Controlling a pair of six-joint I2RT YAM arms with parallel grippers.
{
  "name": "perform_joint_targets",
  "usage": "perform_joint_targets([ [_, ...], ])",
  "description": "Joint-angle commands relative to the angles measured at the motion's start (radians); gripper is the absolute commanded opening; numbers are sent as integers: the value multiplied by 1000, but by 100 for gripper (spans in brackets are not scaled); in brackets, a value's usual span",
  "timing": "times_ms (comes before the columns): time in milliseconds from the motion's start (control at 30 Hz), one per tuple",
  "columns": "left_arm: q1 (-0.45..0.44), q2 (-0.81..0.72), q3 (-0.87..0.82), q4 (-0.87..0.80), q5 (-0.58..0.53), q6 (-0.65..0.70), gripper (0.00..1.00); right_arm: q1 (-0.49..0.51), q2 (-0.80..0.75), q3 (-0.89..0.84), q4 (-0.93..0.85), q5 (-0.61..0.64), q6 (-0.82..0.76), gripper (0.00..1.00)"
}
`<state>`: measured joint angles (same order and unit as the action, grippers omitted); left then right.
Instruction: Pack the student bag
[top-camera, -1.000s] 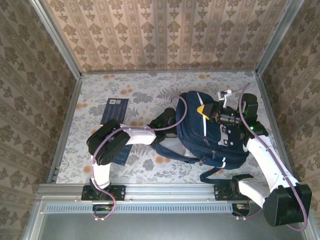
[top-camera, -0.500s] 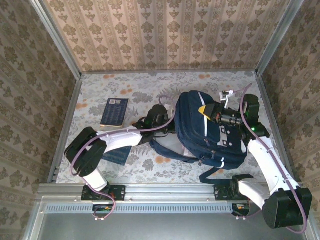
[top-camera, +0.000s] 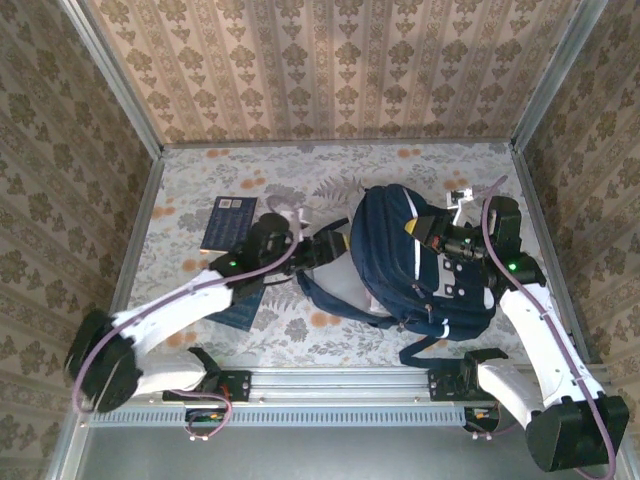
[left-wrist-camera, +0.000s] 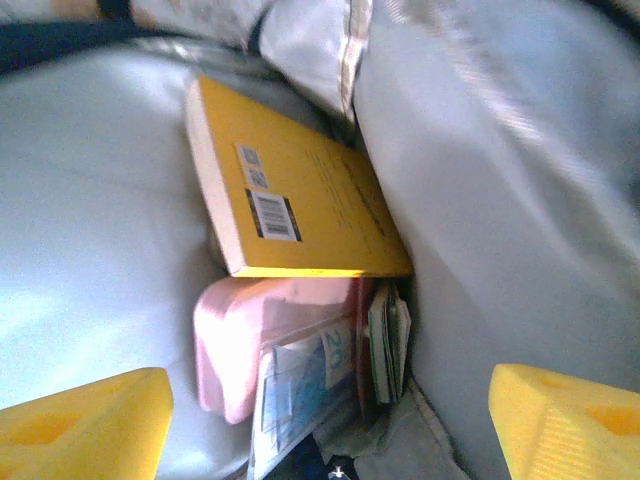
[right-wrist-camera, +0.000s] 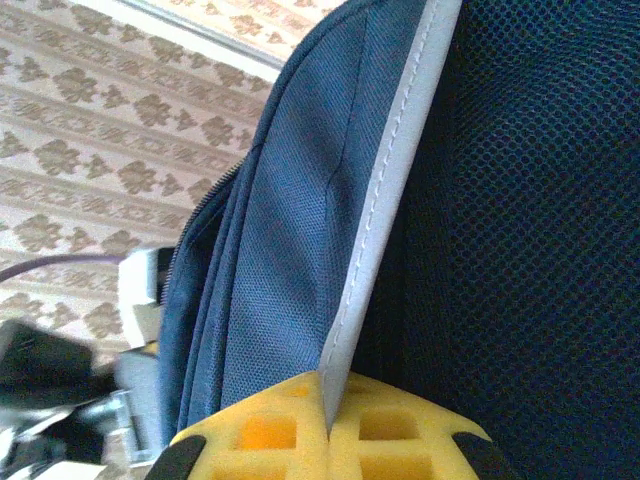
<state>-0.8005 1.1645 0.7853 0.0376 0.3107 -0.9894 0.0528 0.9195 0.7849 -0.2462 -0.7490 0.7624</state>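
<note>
The student bag (top-camera: 425, 270), a large navy backpack with white stripes, lies at the right of the table with its mouth facing left. My left gripper (top-camera: 333, 246) is at that mouth and stands open, its yellow fingertips (left-wrist-camera: 80, 420) wide apart with nothing between them. Ahead of it inside the grey lining are a yellow book (left-wrist-camera: 300, 200), a pink case (left-wrist-camera: 250, 335), a blue printed sheet (left-wrist-camera: 300, 385) and a thin greenish booklet (left-wrist-camera: 388, 345). My right gripper (top-camera: 420, 228) is on top of the bag, shut on its white stripe (right-wrist-camera: 385, 200), with the right gripper (right-wrist-camera: 328, 425) pinching the stripe's edge.
A dark blue book (top-camera: 229, 223) lies flat at the left of the table. Another dark flat item (top-camera: 238, 310) sits partly under my left arm. Patterned walls close in the table on three sides, and a metal rail (top-camera: 330, 385) runs along the near edge.
My left gripper's jaws have opened wider. The left arm has stretched out low, its elbow swinging down to the left and its wrist drawing back a little from the bag. The right gripper keeps its hold.
</note>
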Motion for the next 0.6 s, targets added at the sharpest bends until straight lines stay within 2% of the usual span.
perform_joint_targets([
  [0,42,-139,-18,-272,-136,75,84,34,-8,2,-85,214,-79,0],
  [167,155,-353,-54,-543,-268,57,91,134,46,-10,-127,396,-151,5],
  [267,233,-430,-79,-655,-301,52,95,182,93,-8,-136,475,-184,10],
  [400,319,-464,-105,-762,-298,36,95,239,145,29,-174,590,-227,28],
  [567,415,-396,-150,-824,-290,44,95,337,139,129,-280,863,-297,42],
])
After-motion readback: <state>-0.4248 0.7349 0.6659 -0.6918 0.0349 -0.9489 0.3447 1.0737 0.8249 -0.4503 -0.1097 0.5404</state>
